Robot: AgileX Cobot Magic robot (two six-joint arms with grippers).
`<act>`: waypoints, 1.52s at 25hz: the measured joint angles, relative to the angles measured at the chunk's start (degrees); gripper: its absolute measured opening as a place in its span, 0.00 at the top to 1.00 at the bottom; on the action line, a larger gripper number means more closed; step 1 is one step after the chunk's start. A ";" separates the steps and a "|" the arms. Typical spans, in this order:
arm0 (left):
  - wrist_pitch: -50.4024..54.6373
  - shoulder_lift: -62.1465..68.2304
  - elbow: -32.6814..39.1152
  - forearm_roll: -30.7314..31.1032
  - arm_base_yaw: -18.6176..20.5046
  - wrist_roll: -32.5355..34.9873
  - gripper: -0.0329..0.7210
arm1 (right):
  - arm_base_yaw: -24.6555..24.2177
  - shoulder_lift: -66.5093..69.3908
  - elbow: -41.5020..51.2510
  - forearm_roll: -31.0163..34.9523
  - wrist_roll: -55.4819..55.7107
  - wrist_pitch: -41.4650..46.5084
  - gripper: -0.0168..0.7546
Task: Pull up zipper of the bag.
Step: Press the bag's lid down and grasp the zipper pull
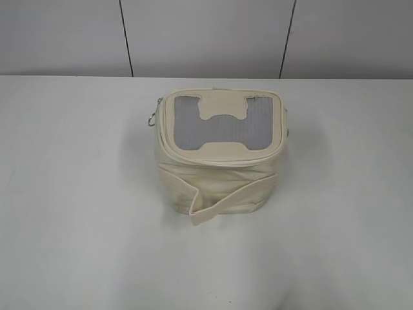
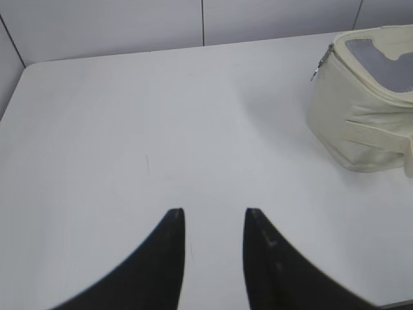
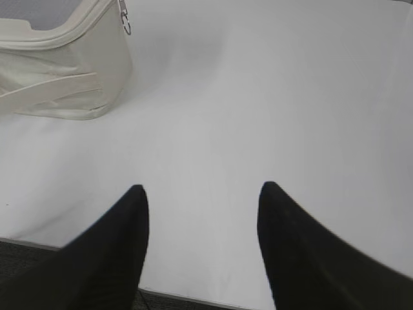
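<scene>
I see the bag [image 1: 219, 152] standing upright mid-desk, cream and boxy, grey mesh window facing up, strap band wrapped round its side. Its zipper [image 1: 169, 150] rims the top panel; one silver ring pull [image 1: 151, 120] hangs at the back-left corner.

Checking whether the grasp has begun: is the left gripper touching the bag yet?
Apart. The left wrist view shows the left gripper open over bare table, with the bag well off to its upper right.
</scene>
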 joint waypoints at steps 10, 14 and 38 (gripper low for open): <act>0.00 0.00 0.00 0.00 0.00 0.00 0.64 | 0.00 0.00 0.00 0.00 0.00 0.00 0.42; 0.00 0.00 0.00 0.00 0.00 0.00 0.64 | 0.00 0.00 0.00 0.00 0.00 0.00 0.42; 0.00 0.00 0.00 -0.05 -0.99 0.00 0.64 | 0.00 41.28 -7.88 33.43 -35.44 -18.67 0.53</act>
